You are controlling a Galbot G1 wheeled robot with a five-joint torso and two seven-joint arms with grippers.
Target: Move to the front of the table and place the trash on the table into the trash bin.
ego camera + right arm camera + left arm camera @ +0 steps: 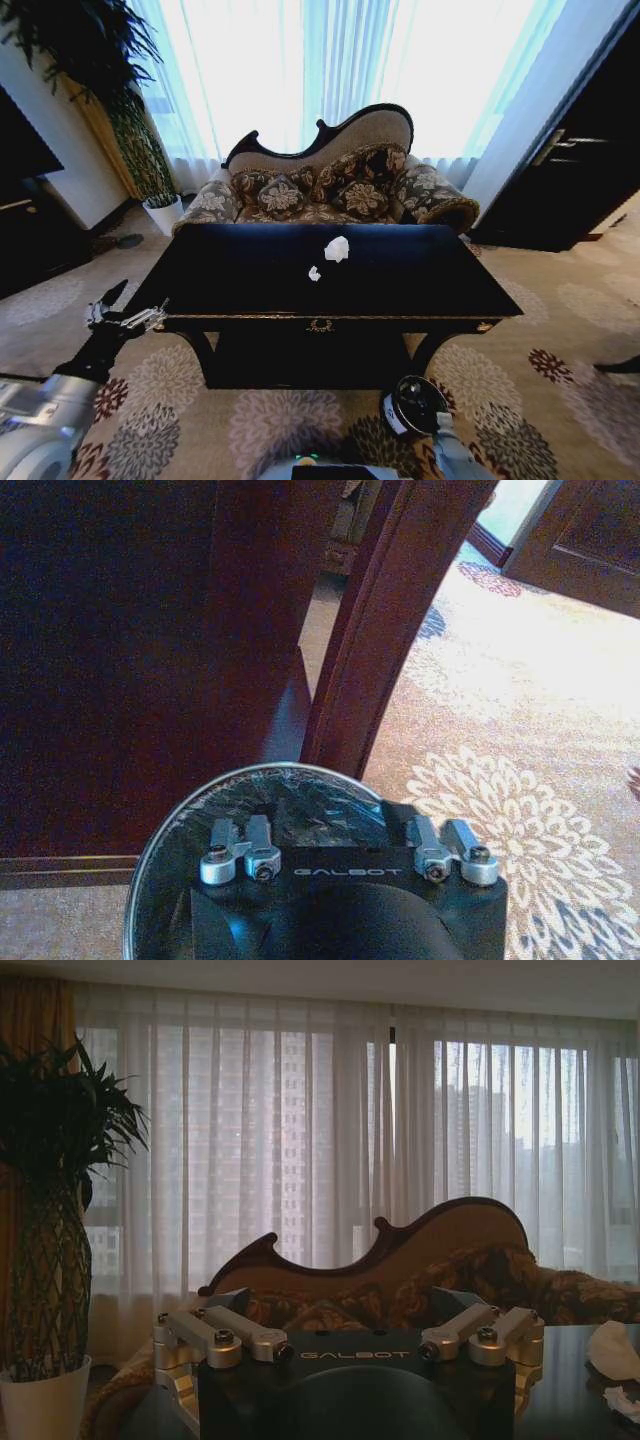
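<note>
Right pincer (pixel 350 852) hangs over trash bin (pixel 175 840).

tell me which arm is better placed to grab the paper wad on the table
Probably left: the left gripper is raised at the table's left edge, well above the paper wad. The right gripper hangs low over the trash bin.

— The table (pixel 400 280)?
— Glossy black, thin gold trim. The wad (pixel 337 249) on it is crumpled white paper.
— The bin (pixel 170 870)?
— Shiny metal rim (dark inside). Carpet (pixel 520 400): matt, patterned.
</note>
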